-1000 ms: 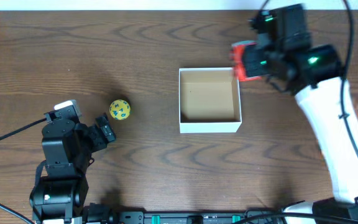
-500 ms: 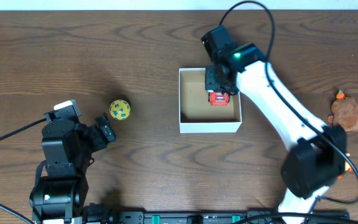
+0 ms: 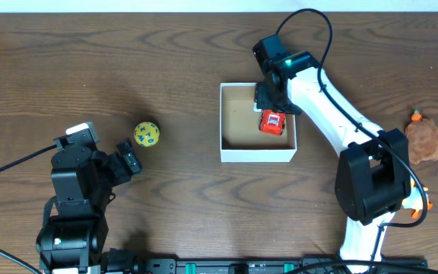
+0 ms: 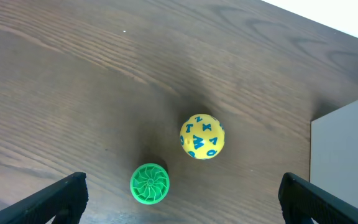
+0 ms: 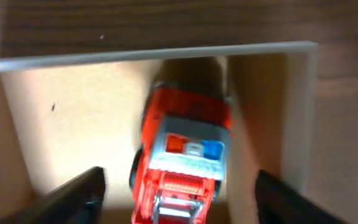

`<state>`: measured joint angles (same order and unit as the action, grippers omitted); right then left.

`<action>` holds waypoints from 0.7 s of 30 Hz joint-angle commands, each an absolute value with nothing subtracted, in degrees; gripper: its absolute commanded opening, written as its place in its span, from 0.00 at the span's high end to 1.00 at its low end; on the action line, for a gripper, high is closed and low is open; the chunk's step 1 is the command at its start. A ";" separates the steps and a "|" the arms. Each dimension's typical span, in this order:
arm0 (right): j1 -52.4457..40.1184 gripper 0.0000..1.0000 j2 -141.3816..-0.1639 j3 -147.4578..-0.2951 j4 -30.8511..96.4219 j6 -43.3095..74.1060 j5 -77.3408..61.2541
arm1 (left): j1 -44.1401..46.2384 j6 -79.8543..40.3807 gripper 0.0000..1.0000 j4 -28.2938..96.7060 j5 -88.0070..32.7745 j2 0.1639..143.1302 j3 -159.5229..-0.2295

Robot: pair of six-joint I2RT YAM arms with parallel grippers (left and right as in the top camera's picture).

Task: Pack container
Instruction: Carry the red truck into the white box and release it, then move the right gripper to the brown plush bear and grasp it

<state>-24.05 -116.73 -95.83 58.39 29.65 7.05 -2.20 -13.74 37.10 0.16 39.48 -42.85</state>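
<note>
The container (image 3: 257, 155) is a white-walled box with a brown inside, at the table's middle. A red toy truck (image 3: 272, 122) lies in its right part. In the right wrist view the truck (image 5: 188, 146) lies on the box floor beside the right wall (image 5: 300, 118). My right gripper (image 3: 274, 100) is over the box's back right, and its fingers (image 5: 179, 196) are open, wide of the truck. My left gripper (image 3: 128, 161) is open and empty at the left. A yellow ball with blue letters (image 3: 147, 134) lies just beyond it. The left wrist view shows the ball (image 4: 202, 137) and a green ribbed disc (image 4: 149, 183) between the fingers (image 4: 185, 198).
A brown plush toy (image 3: 426, 141) with an orange bit (image 3: 415, 116) lies at the right edge. A small pale thing with orange feet (image 3: 425, 202) lies nearer the front. The container's white wall (image 4: 344, 162) shows at the right of the left wrist view.
My right arm carried the red truck from the back right over the container and down into it. The fingers have opened and the truck lies in the box. The left arm has not moved.
</note>
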 commanded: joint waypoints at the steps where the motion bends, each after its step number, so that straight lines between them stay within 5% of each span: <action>1: -24.62 0.09 -116.46 -97.32 58.87 26.20 6.26 | -2.28 -14.31 0.02 37.10 -0.05 39.22 -44.12; 10: -20.73 0.04 -106.65 -108.09 65.69 24.10 7.51 | -2.28 -14.28 0.02 37.10 -0.03 39.22 -44.12; 21: 10.90 0.01 -99.92 -106.67 74.22 5.10 8.80 | -2.28 -14.28 0.02 37.10 -0.03 39.22 -44.12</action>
